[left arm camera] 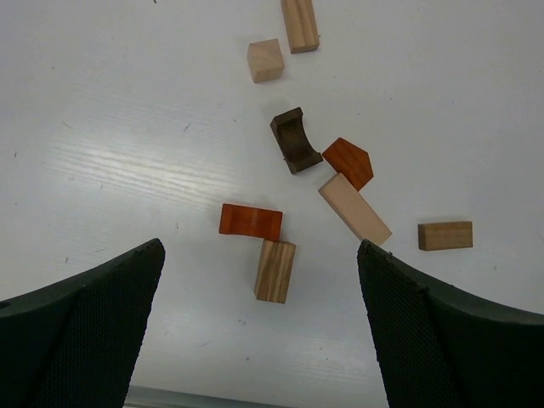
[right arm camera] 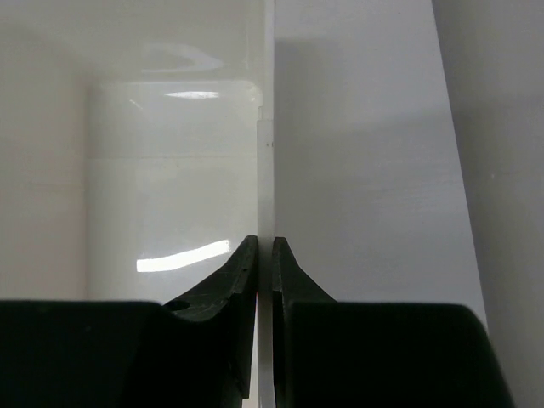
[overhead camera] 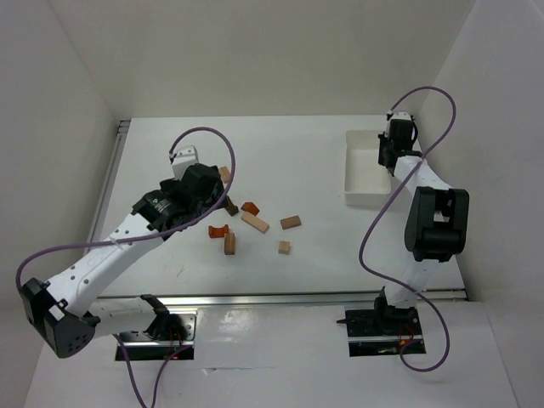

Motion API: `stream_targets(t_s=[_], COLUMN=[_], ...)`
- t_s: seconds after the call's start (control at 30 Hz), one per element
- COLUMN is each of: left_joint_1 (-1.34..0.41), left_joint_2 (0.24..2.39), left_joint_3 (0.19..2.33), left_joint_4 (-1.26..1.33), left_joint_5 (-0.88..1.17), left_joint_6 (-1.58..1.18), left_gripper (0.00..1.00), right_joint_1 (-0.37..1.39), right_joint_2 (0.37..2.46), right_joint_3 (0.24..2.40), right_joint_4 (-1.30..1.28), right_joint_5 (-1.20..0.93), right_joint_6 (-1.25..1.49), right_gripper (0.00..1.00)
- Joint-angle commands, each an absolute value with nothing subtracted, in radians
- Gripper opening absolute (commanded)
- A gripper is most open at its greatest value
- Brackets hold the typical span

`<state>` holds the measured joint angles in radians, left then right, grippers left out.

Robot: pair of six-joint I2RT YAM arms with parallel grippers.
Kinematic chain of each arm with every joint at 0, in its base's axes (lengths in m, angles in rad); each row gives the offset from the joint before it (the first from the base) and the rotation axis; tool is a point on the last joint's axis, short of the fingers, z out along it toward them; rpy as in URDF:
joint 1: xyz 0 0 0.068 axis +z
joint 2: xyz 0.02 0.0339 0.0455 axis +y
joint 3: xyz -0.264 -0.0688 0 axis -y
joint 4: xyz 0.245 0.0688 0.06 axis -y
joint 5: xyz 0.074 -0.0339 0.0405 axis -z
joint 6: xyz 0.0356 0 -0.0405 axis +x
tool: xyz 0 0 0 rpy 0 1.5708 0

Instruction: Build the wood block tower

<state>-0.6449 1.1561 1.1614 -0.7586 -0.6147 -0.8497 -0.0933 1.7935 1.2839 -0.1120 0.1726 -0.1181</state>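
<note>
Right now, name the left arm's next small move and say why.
Probably lower the open left pincer straight down over the tan block, which lies nearly centred beneath it. The orange block appears to touch that block's far end, so close gently. The right pincer is shut on the wall of the white tray, so likely unavailable.

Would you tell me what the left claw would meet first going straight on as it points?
Probably the table or the small tan blocks farther out, near the top of the left wrist view; depth is uncertain.
</note>
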Motion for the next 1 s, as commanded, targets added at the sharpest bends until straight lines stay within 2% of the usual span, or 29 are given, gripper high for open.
stream_targets(t_s=[0.0, 0.13, 0.23, 0.27, 0.3, 0.4, 0.43, 0.5, 0.53, 0.57, 0.63, 0.7, 0.77, 0.9, 0.97], left_joint_1=[-0.647, -0.611, -0.546, -0.531, -0.497, -0.413, -0.394, -0.367, -0.358, -0.357, -0.347, -0.347, -0.336, -0.336, -0.336], left_joint_2=[1.192, 1.239, 1.275, 1.284, 1.305, 1.333, 1.344, 1.364, 1.364, 1.364, 1.35, 1.318, 1.295, 1.209, 1.14], left_joint_3=[1.227, 1.261, 1.284, 1.293, 1.305, 1.318, 1.333, 1.356, 1.37, 1.37, 1.37, 1.37, 1.348, 1.252, 1.188], left_joint_4=[-0.69, -0.681, -0.646, -0.646, -0.646, -0.624, -0.624, -0.638, -0.638, -0.647, -0.647, -0.647, -0.667, -0.732, -0.813], left_joint_5=[-0.62, -0.572, -0.487, -0.454, -0.442, -0.352, -0.325, -0.299, -0.299, -0.299, -0.279, -0.243, -0.229, -0.219, -0.219], left_joint_6=[-0.804, -0.795, -0.758, -0.758, -0.743, -0.704, -0.689, -0.667, -0.655, -0.638, -0.618, -0.609, -0.618, -0.701, -0.751], left_gripper=[1.0, 1.0, 1.0, 1.0, 1.0, 1.0, 1.0, 1.0, 1.0, 1.0, 1.0, 1.0, 1.0, 1.0, 1.0], right_joint_1=[-0.12, -0.12, -0.129, -0.129, -0.129, -0.138, -0.138, -0.138, -0.138, -0.138, -0.138, -0.127, -0.037, 0.213, 0.294], right_joint_2=[1.828, 1.91, 1.933, 1.933, 1.933, 1.933, 1.933, 1.901, 1.86, 1.832, 1.778, 1.706, 1.648, 1.599, 1.589], right_joint_3=[1.37, 1.437, 1.472, 1.485, 1.485, 1.523, 1.523, 1.539, 1.539, 1.526, 1.505, 1.505, 1.494, 1.431, 1.388], right_joint_4=[-0.086, -0.127, -0.137, -0.137, -0.137, -0.149, -0.166, -0.189, -0.189, -0.189, -0.161, -0.161, -0.161, -0.161, -0.201], right_joint_5=[0.15, 0.257, 0.258, 0.258, 0.258, 0.226, 0.204, 0.114, 0.079, 0.001, -0.064, -0.192, -0.209, -0.072, -0.063], right_joint_6=[-0.083, -0.083, -0.083, -0.083, -0.083, -0.083, -0.095, -0.112, -0.123, -0.136, -0.162, -0.176, -0.234, -0.298, -0.228], right_gripper=[0.0, 0.0, 0.22, 0.25, 0.34, 0.5, 0.64, 0.73, 0.8, 0.83, 1.0, 1.0, 1.0, 1.0, 1.0])
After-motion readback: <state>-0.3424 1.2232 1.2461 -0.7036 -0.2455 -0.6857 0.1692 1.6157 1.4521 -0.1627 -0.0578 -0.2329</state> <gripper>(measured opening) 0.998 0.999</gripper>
